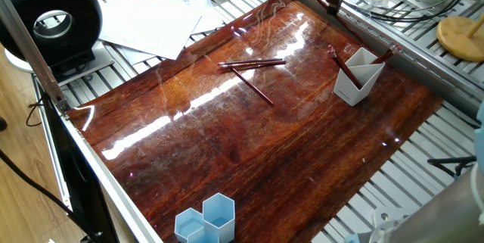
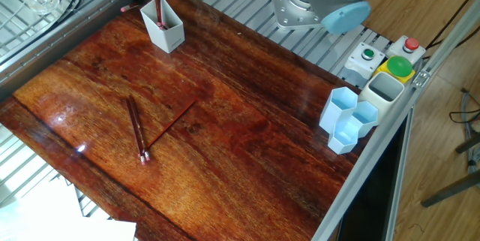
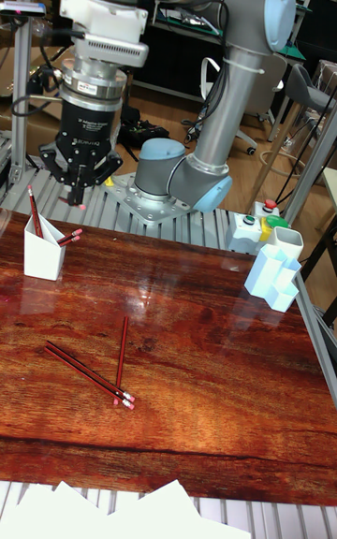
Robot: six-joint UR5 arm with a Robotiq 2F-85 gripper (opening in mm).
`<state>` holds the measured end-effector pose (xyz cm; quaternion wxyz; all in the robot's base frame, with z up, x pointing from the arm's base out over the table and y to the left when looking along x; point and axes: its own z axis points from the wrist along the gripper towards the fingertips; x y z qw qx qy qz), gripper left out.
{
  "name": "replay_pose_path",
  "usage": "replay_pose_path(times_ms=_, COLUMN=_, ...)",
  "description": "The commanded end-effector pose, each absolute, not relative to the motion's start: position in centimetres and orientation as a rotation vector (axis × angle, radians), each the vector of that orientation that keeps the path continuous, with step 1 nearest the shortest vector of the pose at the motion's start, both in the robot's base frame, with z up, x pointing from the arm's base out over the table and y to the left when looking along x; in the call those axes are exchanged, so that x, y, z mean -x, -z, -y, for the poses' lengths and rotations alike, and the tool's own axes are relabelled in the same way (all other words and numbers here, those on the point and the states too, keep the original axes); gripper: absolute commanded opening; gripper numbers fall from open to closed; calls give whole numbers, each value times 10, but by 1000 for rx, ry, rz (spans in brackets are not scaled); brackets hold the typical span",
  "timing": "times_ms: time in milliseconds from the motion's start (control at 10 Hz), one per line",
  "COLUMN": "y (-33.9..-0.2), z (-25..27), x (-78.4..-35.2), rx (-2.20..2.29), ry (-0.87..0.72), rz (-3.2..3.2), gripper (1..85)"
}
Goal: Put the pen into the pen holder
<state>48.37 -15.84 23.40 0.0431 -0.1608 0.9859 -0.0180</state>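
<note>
- The pen holder (image 3: 43,254) — a small white cup with a slanted, pointed rim — stands upright on the dark red wooden counter (image 2: 247,136), close to the edge nearest the robot's base (image 3: 168,185).
- Three pens are in the pen holder: one pen (image 3: 35,212) stands steeply against a wall of the cup, the other (image 3: 69,238) two lean out low over the rim with their pink tips outward.
- Three more loose pens (image 3: 94,372) lie flat on the counter, well apart from the holder. Two of them lie almost side by side; the third (image 1: 253,86) crosses toward them at an angle, so that their ends meet near the pink tips.
- The end effector (image 3: 77,196) hangs above the metal slats just behind the counter, near the pen holder but higher and a little to one side, holding a pen.
- Its fingers (image 3: 68,191) point downward and a small pink tip shows between them in the tall fixed view — they are clenched on the pen.
- In one fixed view only the dark lower part of the end effector shows at the top edge, beyond the counter's far side.
- A cluster of light blue hexagonal cups (image 2: 347,119) stands at the counter's other end, well apart from the pens.
- Beside it sits a button box (image 2: 386,57) with red, green and yellow parts.
</note>
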Motion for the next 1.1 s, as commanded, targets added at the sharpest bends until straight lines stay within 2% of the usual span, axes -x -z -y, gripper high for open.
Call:
replay_pose_path(times_ms=0, y=-237, z=163, x=-485, rx=522, ry=-37, rz=-2912, gripper=10)
replay_pose_path(times_ms=500, y=-212, z=186, x=-433, rx=542, ry=-94, rz=-2891, gripper=10)
replay_pose_path(times_ms=1000, y=-217, z=181, x=-447, rx=404, ry=-19, rz=-2974, gripper=10)
